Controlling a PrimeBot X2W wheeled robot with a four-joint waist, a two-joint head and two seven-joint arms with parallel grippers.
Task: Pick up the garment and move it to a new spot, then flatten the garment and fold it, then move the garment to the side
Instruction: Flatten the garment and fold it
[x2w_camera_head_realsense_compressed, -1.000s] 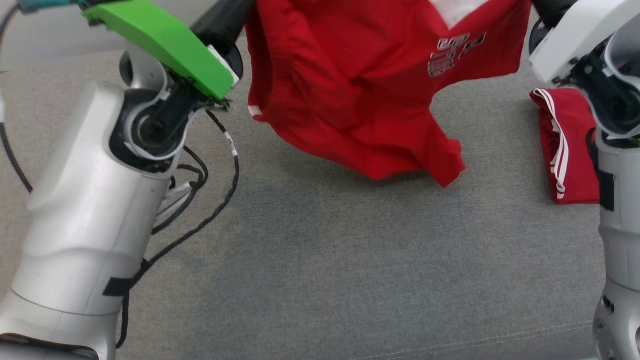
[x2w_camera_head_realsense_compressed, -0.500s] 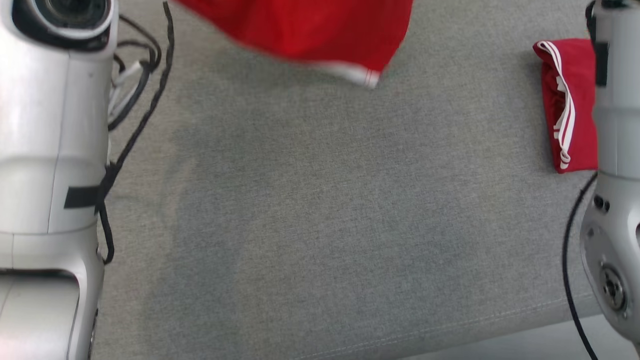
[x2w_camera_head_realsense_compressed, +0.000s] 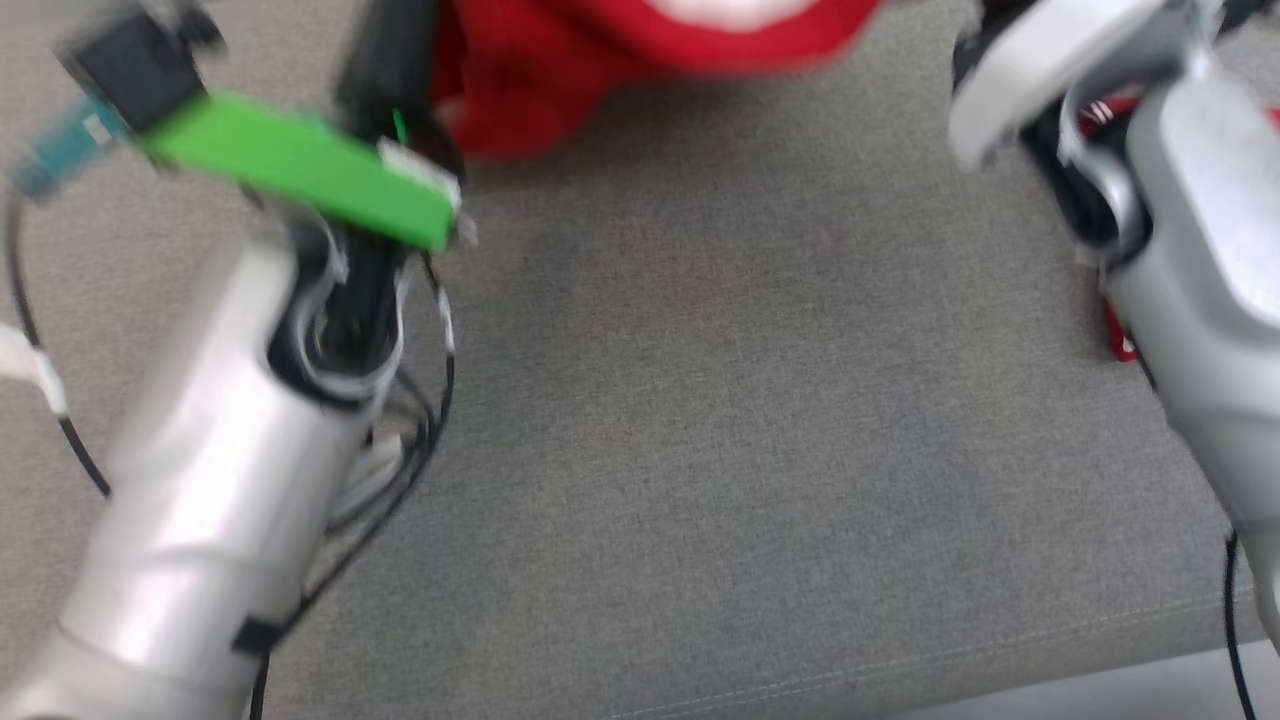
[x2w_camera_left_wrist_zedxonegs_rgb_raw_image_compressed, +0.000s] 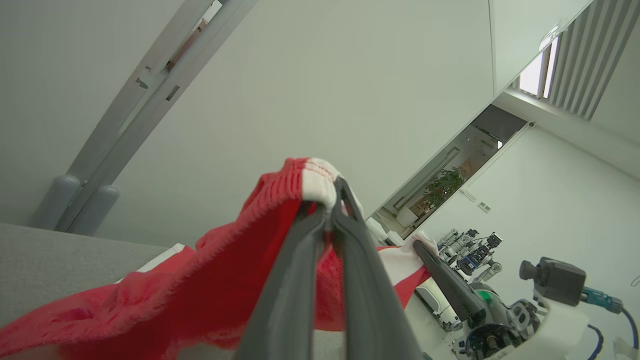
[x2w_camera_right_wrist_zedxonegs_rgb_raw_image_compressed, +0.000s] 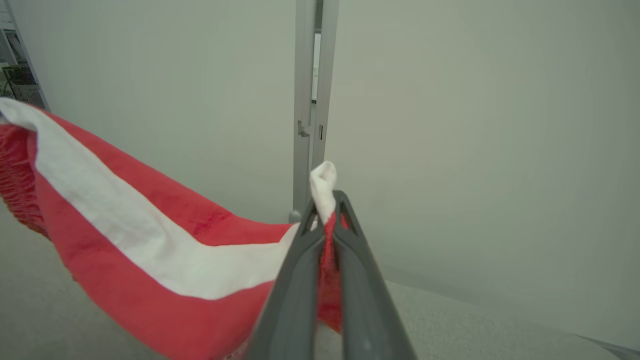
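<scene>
Over the grey surface (x2w_camera_head_realsense_compressed: 760, 420): the garment (x2w_camera_head_realsense_compressed: 620, 60) hangs clear of the cloth at the top edge of the head view, carried between both arms.
Change, garment: one second ago its lower hem sagged close to the surface, level with the second red item (x2w_camera_head_realsense_compressed: 1120, 340). Now only a blurred red mass with a white patch shows, well above that level.
Change, camera: the whole head view has shifted during that second, so part of the apparent travel is head motion, not garment motion.
Change, arms: both forearms are smeared by blur. Fast movement is judged.
Meaning for task: pick-up is complete. The moment is judged to be mid-swing, a carry or shake-out ahead of laying flat. Flattening and folding have not begun.
Left gripper (x2w_camera_left_wrist_zedxonegs_rgb_raw_image_compressed: 332, 197): fingers pressed together on a ribbed red-and-white edge, with a bunch of fabric standing past the tips.
Right gripper (x2w_camera_right_wrist_zedxonegs_rgb_raw_image_compressed: 327, 202): fingers closed on a white-and-red edge, with a small white tuft above the tips.
Grip over the last second: unchanged on both sides.
Garment relative to left tool: cloth (x2w_camera_left_wrist_zedxonegs_rgb_raw_image_compressed: 240, 260) falls from the tips down and to that view's left.
Garment relative to right tool: a red panel with a broad white band (x2w_camera_right_wrist_zedxonegs_rgb_raw_image_compressed: 150, 235) runs from the tips toward that view's left.
Landing zone: the open grey area between the arms appears suitable for spreading.
</scene>
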